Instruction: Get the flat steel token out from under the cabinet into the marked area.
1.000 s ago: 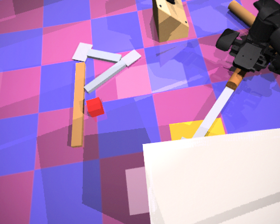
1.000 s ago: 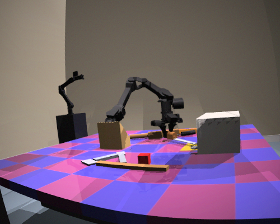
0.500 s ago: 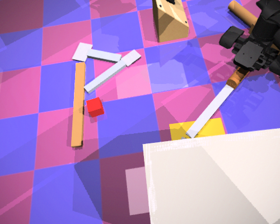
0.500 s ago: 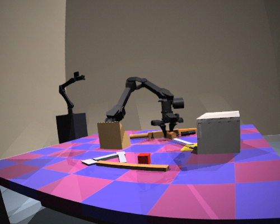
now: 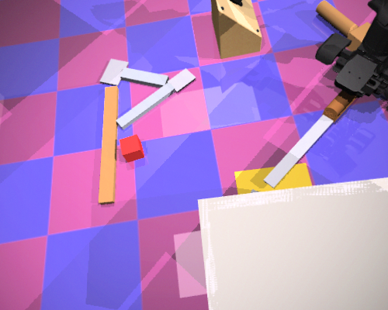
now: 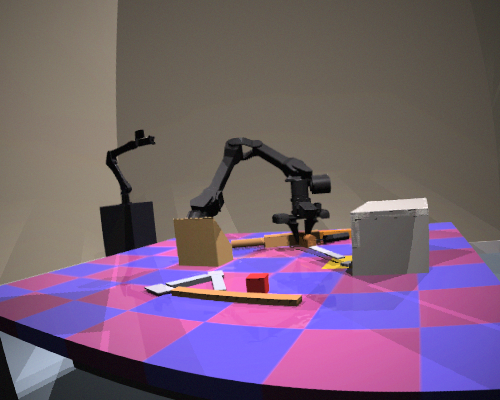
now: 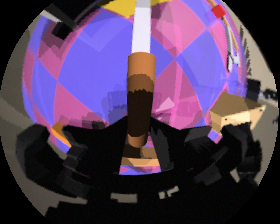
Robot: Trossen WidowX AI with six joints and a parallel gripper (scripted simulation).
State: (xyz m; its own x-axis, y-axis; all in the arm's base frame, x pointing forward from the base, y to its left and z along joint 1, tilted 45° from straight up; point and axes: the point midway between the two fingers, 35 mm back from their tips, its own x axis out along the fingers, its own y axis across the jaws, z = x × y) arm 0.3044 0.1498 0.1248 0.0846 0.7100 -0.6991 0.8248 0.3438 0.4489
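My gripper (image 5: 349, 94) (image 6: 302, 242) (image 7: 138, 118) is shut on the brown round handle (image 5: 337, 106) (image 7: 140, 65) of a tool with a long flat pale blade (image 5: 300, 149) (image 6: 326, 251) (image 7: 141, 30). The blade points toward the cabinet (image 5: 291, 248) (image 6: 390, 245), and its tip is over the yellow marked area (image 5: 300, 177) (image 6: 332, 266) (image 7: 119, 7). A small grey sliver (image 5: 254, 191) shows at the cabinet's top edge in the top view, over the yellow; it may be part of the token, but I cannot tell. The cabinet hides the far part of the marked area in that view.
A red cube (image 5: 131, 148) (image 6: 257, 283), an orange bar (image 5: 109, 155) (image 6: 235, 296) and two pale T-shaped pieces (image 5: 145, 106) (image 5: 143, 77) lie away from the cabinet. A wooden wedge block (image 5: 238, 39) (image 6: 200, 242) stands under the arm's base. An orange-brown cylinder (image 5: 335, 17) (image 6: 247, 243) lies behind my gripper.
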